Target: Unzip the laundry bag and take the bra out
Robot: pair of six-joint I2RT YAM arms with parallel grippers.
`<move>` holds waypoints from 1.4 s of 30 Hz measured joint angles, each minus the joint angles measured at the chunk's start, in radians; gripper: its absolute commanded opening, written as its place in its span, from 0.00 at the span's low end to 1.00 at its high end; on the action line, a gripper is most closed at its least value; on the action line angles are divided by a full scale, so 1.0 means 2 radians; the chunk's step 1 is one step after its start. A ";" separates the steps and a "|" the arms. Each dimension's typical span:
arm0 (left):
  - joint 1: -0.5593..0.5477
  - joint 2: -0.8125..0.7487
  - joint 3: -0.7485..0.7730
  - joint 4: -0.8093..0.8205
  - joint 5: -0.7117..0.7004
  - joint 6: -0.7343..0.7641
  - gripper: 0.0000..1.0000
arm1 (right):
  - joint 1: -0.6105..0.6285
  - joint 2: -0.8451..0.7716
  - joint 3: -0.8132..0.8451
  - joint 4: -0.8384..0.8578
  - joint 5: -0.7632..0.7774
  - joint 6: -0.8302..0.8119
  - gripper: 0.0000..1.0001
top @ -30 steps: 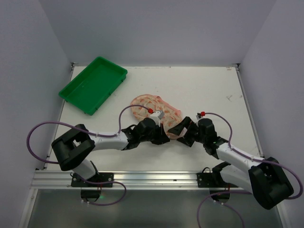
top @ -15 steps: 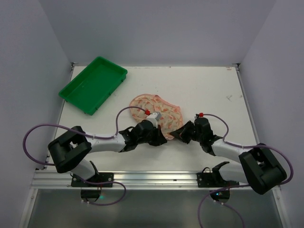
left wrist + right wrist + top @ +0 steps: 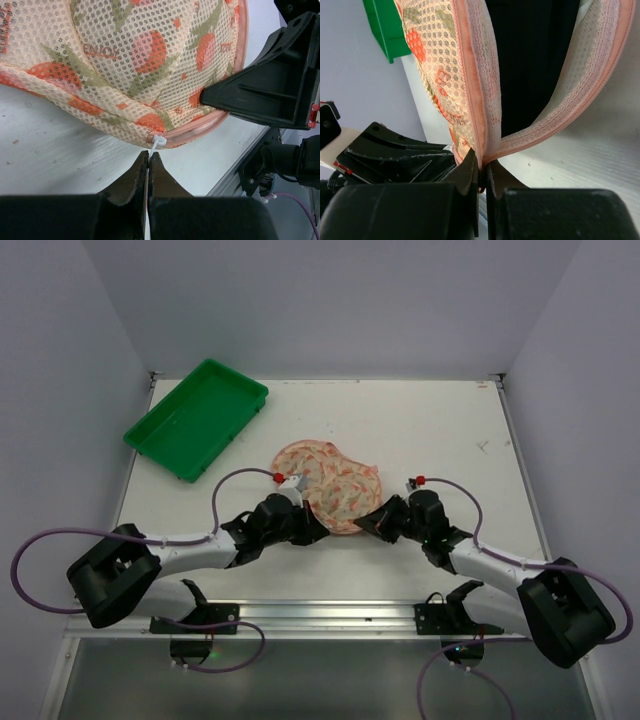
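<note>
From above, shows a peanut-shaped cream mesh laundry bag with orange and green print, lying mid-way across the white table, both arms meeting at its near edge. Up close at the left wrist, reveals the left gripper pressed fully together, a small white zipper tab right at its tips; cannot tell whether pinched. At the right wrist, finds the right gripper clamped on the pink zipper trim where the parted edges meet, darkness between them. Cannot make out the bra. Leaves bare tabletop beyond and to the right; green rectangular plastic tray well apart, far left.
</note>
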 measured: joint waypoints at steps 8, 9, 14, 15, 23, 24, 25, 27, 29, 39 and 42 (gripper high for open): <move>0.008 0.012 0.018 -0.050 -0.026 0.031 0.08 | 0.058 0.006 -0.002 -0.011 0.027 0.006 0.32; 0.012 0.012 0.018 -0.063 -0.040 0.038 0.13 | 0.073 0.006 -0.001 -0.019 0.031 0.005 0.46; 0.030 -0.015 0.010 -0.132 -0.107 0.055 0.42 | 0.133 0.016 0.030 -0.067 0.041 -0.017 0.82; 0.031 -0.029 0.008 -0.148 -0.119 0.057 0.50 | 0.141 0.019 0.042 -0.076 0.043 -0.025 0.87; 0.034 -0.126 0.039 -0.257 -0.177 0.049 0.93 | 0.147 -0.050 0.122 -0.212 0.107 -0.113 0.99; 0.034 -0.119 0.060 -0.270 -0.181 0.049 0.94 | 0.139 -0.070 0.128 -0.233 0.125 -0.128 0.99; 0.034 -0.109 0.084 -0.277 -0.185 0.049 0.94 | 0.126 -0.089 0.135 -0.251 0.142 -0.142 0.99; 0.032 -0.072 0.146 -0.286 -0.192 0.051 0.94 | 0.090 -0.119 0.145 -0.278 0.167 -0.168 0.99; 0.028 -0.023 0.208 -0.289 -0.204 0.055 0.94 | 0.051 -0.140 0.150 -0.298 0.187 -0.189 0.99; -0.010 0.278 0.547 -0.354 -0.291 0.089 0.86 | 0.018 -0.235 0.107 -0.354 0.213 -0.211 0.99; -0.014 0.342 0.609 -0.395 -0.321 0.096 0.79 | 0.018 -0.259 0.087 -0.360 0.212 -0.208 0.99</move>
